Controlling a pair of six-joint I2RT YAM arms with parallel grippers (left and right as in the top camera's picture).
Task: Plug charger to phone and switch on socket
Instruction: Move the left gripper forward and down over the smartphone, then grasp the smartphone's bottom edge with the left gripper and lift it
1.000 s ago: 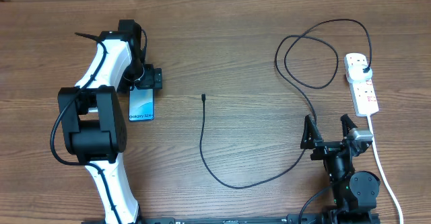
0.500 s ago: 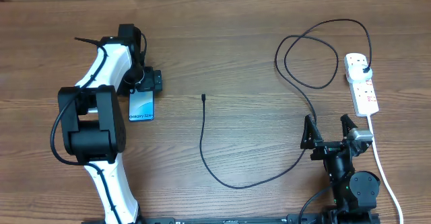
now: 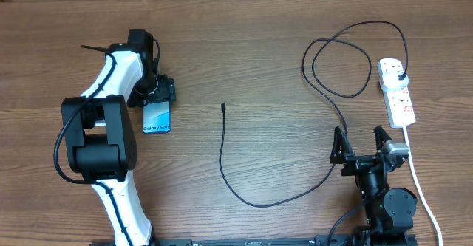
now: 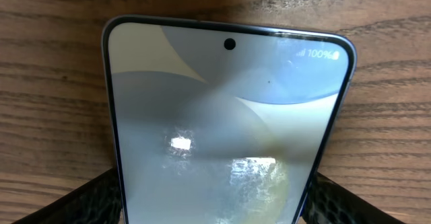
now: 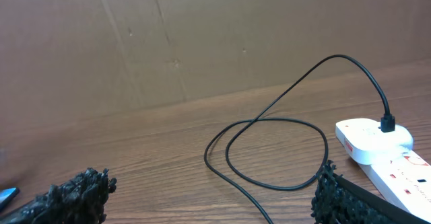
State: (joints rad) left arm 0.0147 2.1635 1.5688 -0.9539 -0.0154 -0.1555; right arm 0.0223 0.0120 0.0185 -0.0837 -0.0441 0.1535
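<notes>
Left gripper [image 4: 214, 196] straddles the glossy, round-cornered phone [image 4: 222, 116], can't tell if it's squeezing. Right gripper's [image 5: 209, 198] knobbly black fingers [image 5: 74, 196] are spread apart.

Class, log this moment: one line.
left gripper: astride lit slim smartphone; right gripper: open; thin black cable: tip free, plugged into white power strip

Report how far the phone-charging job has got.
Done: the charger has its plug in the socket. In hand: the left hand flanks the phone; whether it grips, I cannot tell. Left: the connector tip lies loose on the table, apart from the phone, so plugging in remains, then switching the socket on. The right hand is open and empty.
</notes>
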